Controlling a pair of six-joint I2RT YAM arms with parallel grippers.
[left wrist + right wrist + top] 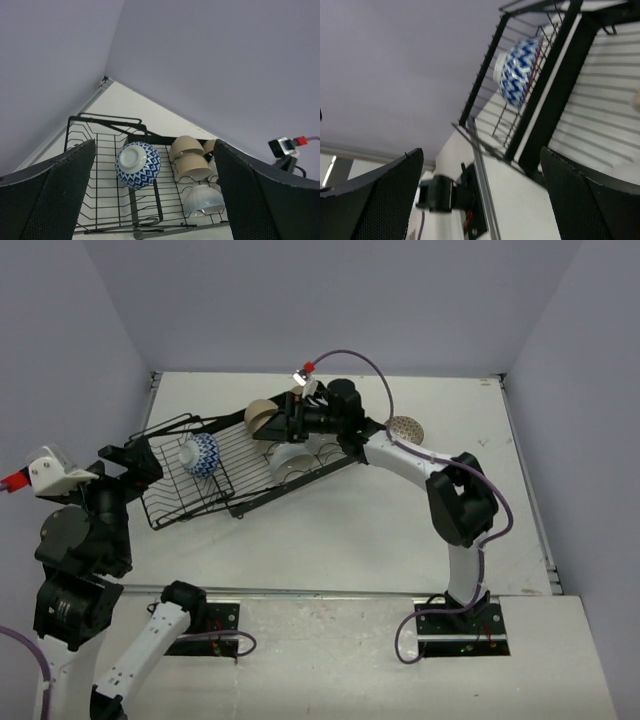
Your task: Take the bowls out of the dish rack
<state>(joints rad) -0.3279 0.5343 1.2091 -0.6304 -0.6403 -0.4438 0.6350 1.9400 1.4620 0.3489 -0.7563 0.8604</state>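
With left gripper (pixel 155 192) and right gripper (pixel 485 197) gaping empty, pinch the rim of the blue-and-white patterned ceramic bowl (pixel 200 454), likely slick and brittle, lying sideways in the black wire dish rack (pixel 243 455).

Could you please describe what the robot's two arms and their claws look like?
The left arm and right arm share white tubular links and bulky black joints. A purple cable trails along the right arm. The left claw and right claw have broad black fingers with finely dotted pads. A white, red-tipped module sits by each wrist.
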